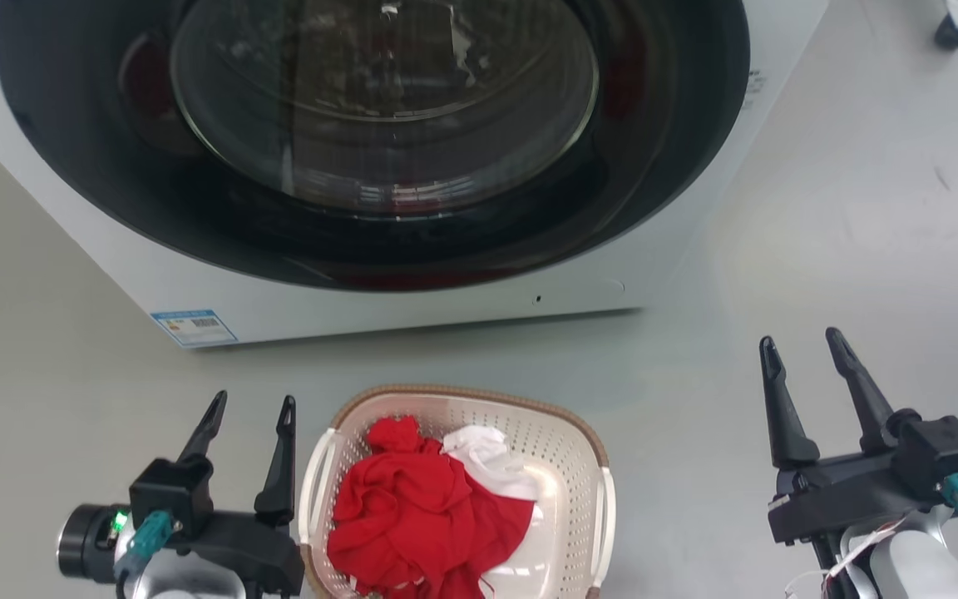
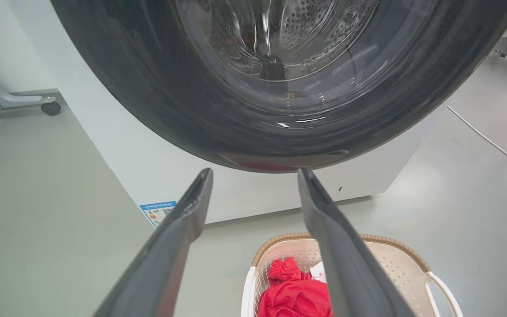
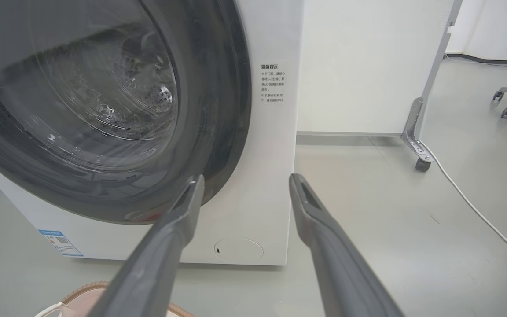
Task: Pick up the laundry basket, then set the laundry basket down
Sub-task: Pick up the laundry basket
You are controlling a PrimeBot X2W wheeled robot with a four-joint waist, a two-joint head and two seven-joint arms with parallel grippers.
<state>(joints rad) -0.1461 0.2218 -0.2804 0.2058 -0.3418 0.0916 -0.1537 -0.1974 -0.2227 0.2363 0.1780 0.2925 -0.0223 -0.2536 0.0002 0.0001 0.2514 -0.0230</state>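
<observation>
The cream laundry basket (image 1: 566, 453) with a brown woven rim and white side handles stands on the grey floor, holding red and white clothes. The left wrist view shows the laundry basket (image 2: 396, 266) low down, and the right wrist view catches the laundry basket's rim (image 3: 86, 293) at the bottom left. My left gripper (image 1: 250, 408) is open just left of the basket's left handle, not touching it. My right gripper (image 1: 803, 345) is open well to the basket's right, nothing between its fingers. The same open gaps show for the left gripper (image 2: 255, 174) and the right gripper (image 3: 245, 179).
A white front-loading washing machine (image 1: 412, 291) with a dark round door stands right behind the basket. A white panel on castors (image 3: 416, 145) and a white cable (image 3: 478, 211) on the floor lie to the right. A castor leg (image 2: 49, 108) sits far left.
</observation>
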